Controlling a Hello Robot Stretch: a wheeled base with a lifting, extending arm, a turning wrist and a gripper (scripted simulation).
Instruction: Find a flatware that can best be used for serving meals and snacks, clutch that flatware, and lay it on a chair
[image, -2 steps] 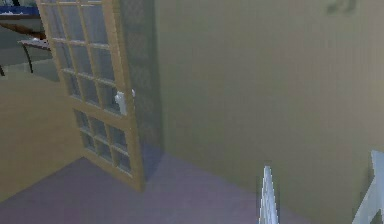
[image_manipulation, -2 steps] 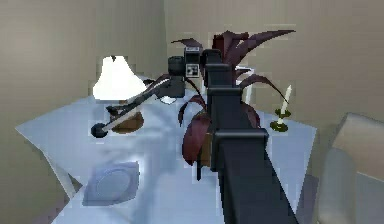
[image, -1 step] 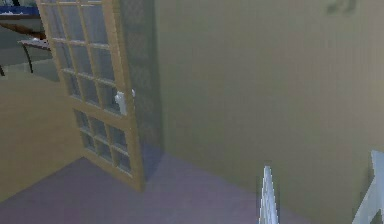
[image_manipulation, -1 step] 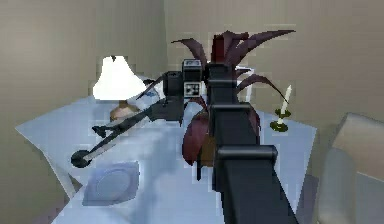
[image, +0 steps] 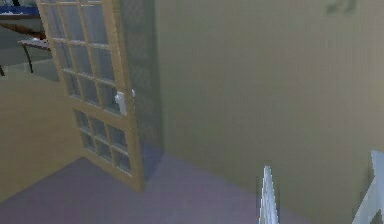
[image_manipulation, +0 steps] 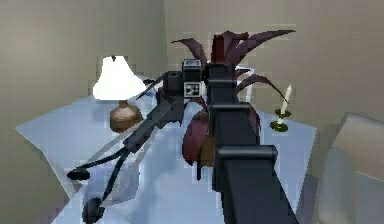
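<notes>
A pale blob (image_manipulation: 128, 178), maybe the flatware, lies on the light-blue bench (image_manipulation: 55, 125) at the tool (image_manipulation: 84, 192) tip, can't tell if the tool holds anything or its finger state, with lamp (image_manipulation: 116, 78), red-leaved plant (image_manipulation: 232, 46) and candle (image_manipulation: 286, 98) beyond.

No legible text, numbers, labels or signs in either view. Closest thing: two white squares (image_manipulation: 192, 84) at the far end of the arm (image_manipulation: 236, 135), upper middle of the arm side view. They carry black marks, but these look like blocky patterns, not characters.
</notes>
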